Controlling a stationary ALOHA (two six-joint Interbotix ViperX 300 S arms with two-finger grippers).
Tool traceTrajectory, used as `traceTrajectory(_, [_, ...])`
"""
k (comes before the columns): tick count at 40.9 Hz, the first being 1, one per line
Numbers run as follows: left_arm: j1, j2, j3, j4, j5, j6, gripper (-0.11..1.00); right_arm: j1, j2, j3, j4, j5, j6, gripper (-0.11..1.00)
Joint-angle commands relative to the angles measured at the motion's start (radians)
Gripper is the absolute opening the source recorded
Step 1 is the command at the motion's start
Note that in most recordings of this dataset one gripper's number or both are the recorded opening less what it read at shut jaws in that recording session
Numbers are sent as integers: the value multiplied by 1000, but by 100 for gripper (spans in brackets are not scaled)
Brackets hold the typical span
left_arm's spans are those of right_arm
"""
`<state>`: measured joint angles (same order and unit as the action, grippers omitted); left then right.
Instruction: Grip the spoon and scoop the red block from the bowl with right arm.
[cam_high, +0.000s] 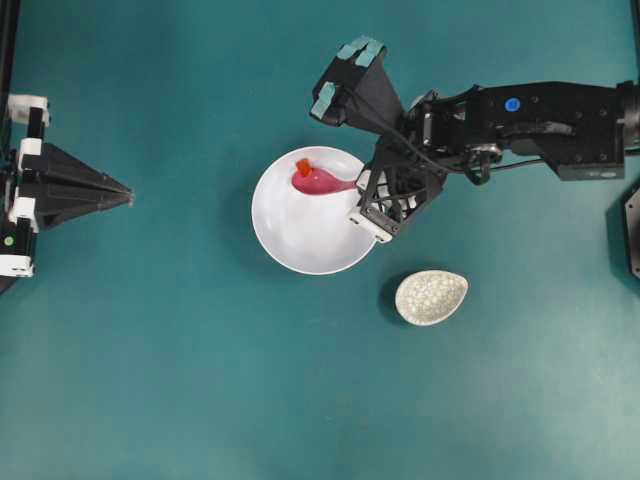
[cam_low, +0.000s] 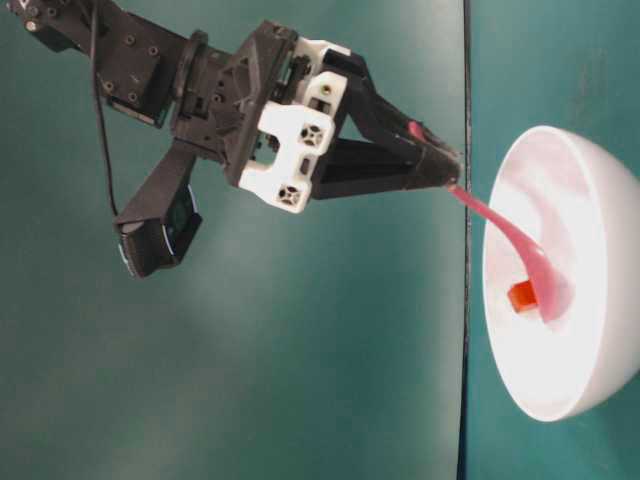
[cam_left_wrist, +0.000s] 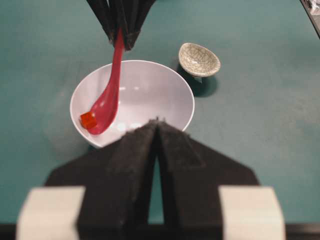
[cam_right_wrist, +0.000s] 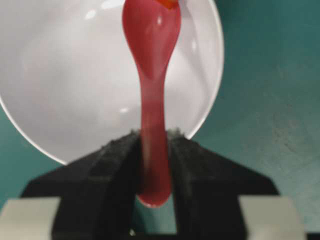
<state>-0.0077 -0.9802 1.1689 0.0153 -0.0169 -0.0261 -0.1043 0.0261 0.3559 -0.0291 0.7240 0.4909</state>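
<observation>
The white bowl (cam_high: 290, 255) stands mid-table. My right gripper (cam_high: 363, 187) is shut on the handle of the pink spoon (cam_high: 322, 181), over the bowl's right rim. The wrist view shows the handle (cam_right_wrist: 151, 120) pinched between both pads, its end sticking out behind them. The scoop (cam_left_wrist: 102, 107) reaches down into the bowl (cam_left_wrist: 150, 85). The red block (cam_left_wrist: 88, 120) sits at the scoop's tip edge, touching it; whether it lies inside the scoop is unclear. From table level the block (cam_low: 520, 296) is against the scoop (cam_low: 545, 285). My left gripper (cam_high: 128, 195) rests shut and empty at the far left.
A small speckled grey-white dish (cam_high: 431, 297) sits just right of and below the bowl, close to the right gripper's body. The right arm (cam_high: 540, 120) stretches in from the right edge. Teal tabletop lies all around.
</observation>
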Motion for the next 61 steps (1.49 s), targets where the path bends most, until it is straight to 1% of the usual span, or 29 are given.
traceTrajectory(1, [3,3,-25,2,-3,0,0,0,-37,-11,-21,-8,3,25])
traceTrajectory(7, [3,3,-25,2,-3,0,0,14,-44,-11,-64,-11,3,25])
traceTrajectory(15, [3,3,-26,3,-5,0,0,35,-64,-11,-106,-46,3,25])
traceTrajectory(24, [3,3,-26,3,-3,-9,0,86,-109,12,-192,-101,3,25])
traceTrajectory(29, [3,3,-26,2,-3,-14,0,110,-144,37,-219,-129,3,25])
traceTrajectory(37, [3,3,-25,2,-3,-17,0,118,-224,95,-224,-172,18,25])
traceTrajectory(46, [3,3,-25,2,-3,-17,0,118,-351,160,-225,-265,21,25])
traceTrajectory(54, [3,3,-26,2,-3,-18,0,120,-437,173,-225,-268,20,25])
traceTrajectory(61, [3,-6,-28,2,-3,-20,0,120,-492,207,-229,-264,18,25])
